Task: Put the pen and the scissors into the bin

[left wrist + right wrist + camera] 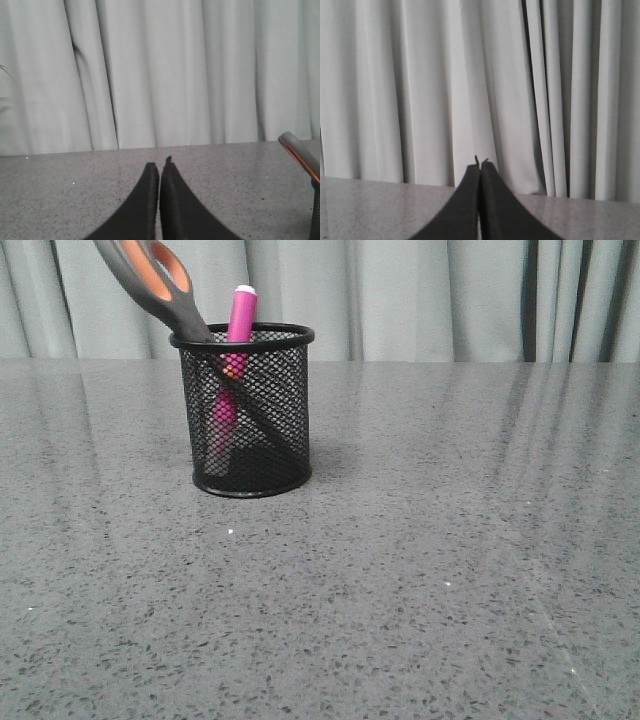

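The black wire-mesh bin stands upright on the grey table, left of centre in the front view. The pink pen stands inside it, its whitish cap above the rim. The scissors lean in the bin blades down, their grey and orange handles sticking out up and to the left; one handle loop also shows in the left wrist view. No gripper shows in the front view. My left gripper is shut and empty over the table. My right gripper is shut and empty, facing the curtain.
A pale grey curtain hangs behind the speckled grey table. Nothing else stands on the table in view.
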Robot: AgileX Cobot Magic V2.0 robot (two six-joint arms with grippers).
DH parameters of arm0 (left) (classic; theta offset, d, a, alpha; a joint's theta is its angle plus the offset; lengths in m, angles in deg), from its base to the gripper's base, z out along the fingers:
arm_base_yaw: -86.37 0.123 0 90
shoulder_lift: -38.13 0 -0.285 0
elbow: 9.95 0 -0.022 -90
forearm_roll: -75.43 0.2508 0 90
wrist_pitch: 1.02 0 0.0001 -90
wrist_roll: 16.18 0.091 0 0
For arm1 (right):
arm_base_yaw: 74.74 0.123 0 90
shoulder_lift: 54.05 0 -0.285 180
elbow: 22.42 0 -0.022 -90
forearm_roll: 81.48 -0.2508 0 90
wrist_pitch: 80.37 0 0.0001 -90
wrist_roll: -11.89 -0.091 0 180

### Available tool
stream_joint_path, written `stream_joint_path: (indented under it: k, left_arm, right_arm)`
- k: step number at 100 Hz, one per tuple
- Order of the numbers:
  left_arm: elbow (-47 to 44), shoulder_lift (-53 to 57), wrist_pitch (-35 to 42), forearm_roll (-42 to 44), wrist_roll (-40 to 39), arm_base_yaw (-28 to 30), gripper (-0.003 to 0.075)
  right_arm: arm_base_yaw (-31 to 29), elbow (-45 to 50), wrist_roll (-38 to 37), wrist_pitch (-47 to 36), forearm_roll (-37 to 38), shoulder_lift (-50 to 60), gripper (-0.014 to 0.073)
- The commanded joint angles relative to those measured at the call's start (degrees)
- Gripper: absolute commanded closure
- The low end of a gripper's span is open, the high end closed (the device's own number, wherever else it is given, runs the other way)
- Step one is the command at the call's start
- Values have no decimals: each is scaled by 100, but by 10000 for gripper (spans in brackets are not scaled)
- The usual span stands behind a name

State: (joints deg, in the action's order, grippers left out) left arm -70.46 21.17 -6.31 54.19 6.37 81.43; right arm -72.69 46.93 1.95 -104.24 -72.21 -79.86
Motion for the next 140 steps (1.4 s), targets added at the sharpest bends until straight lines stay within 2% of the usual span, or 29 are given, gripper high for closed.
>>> stream_joint_path:
  k: [1,20,129,140]
  left_arm:
    - [-45,167,425,-62,-24,10,742]
    - [-103,235,410,-71,-24,10,742]
    - [-103,235,405,-75,-24,10,742]
    - [-176,235,449,523,-302,10,742]
  right_arm:
    - [-37,187,97,-322,-30,437,663]
    - [-37,556,97,-273,-30,910,663]
    - [-37,556,97,-186,-30,910,663]
    - [-37,556,97,-186,-30,910,663]
